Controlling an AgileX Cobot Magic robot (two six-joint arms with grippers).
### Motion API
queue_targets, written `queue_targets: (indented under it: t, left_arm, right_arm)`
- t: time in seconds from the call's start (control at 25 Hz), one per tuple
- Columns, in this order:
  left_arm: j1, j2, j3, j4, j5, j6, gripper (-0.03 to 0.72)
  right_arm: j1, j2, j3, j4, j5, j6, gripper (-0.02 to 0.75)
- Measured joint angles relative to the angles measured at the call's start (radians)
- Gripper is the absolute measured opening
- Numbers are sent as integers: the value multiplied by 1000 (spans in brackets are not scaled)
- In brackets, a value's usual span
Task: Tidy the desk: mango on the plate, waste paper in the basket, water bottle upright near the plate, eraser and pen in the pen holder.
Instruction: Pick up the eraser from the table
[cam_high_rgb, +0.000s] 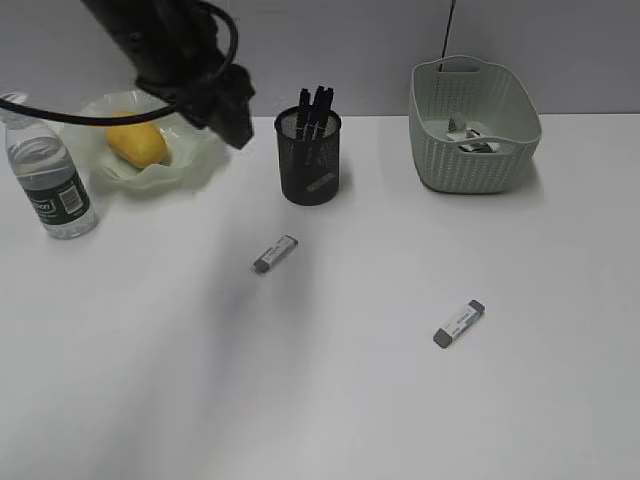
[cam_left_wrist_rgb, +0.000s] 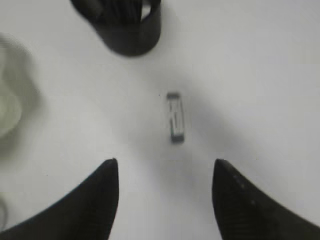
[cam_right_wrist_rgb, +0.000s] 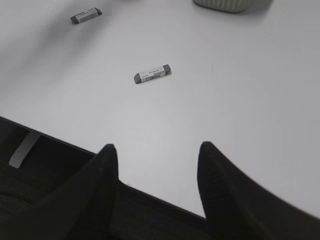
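Observation:
The mango (cam_high_rgb: 136, 141) lies in the wavy pale green plate (cam_high_rgb: 160, 172) at the back left. Left of the plate the water bottle (cam_high_rgb: 56, 186) stands upright. The black mesh pen holder (cam_high_rgb: 308, 156) has dark pens (cam_high_rgb: 318, 104) in it. Waste paper (cam_high_rgb: 470, 135) lies in the basket (cam_high_rgb: 478, 160). Two erasers lie flat on the desk (cam_high_rgb: 330, 400): one (cam_high_rgb: 275, 253) in front of the holder, one (cam_high_rgb: 459, 323) further right. My left gripper (cam_left_wrist_rgb: 165, 167) hangs open and empty above the first eraser (cam_left_wrist_rgb: 175, 117). My right gripper (cam_right_wrist_rgb: 155, 150) is open over the desk's front edge.
The left arm (cam_high_rgb: 175, 55) and its cable reach over the plate. In the right wrist view both erasers (cam_right_wrist_rgb: 152, 74) (cam_right_wrist_rgb: 86, 15) lie ahead, with the basket's base (cam_right_wrist_rgb: 225, 4) at the top. Below the desk edge it is dark.

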Motion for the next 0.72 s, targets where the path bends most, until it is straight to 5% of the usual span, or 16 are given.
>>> queue_targets:
  t: [0.16, 0.36, 0.72]
  left_arm:
    - [1, -47, 0, 132, 208, -137, 438]
    - [1, -163, 92, 154, 231, -191, 407]
    - [1, -531, 577, 154, 59, -209, 402]
  right_arm:
    - [0, 0, 0, 0, 0, 0, 415]
    - [0, 0, 0, 0, 0, 6, 415]
    - [0, 0, 0, -1, 0, 7, 415]
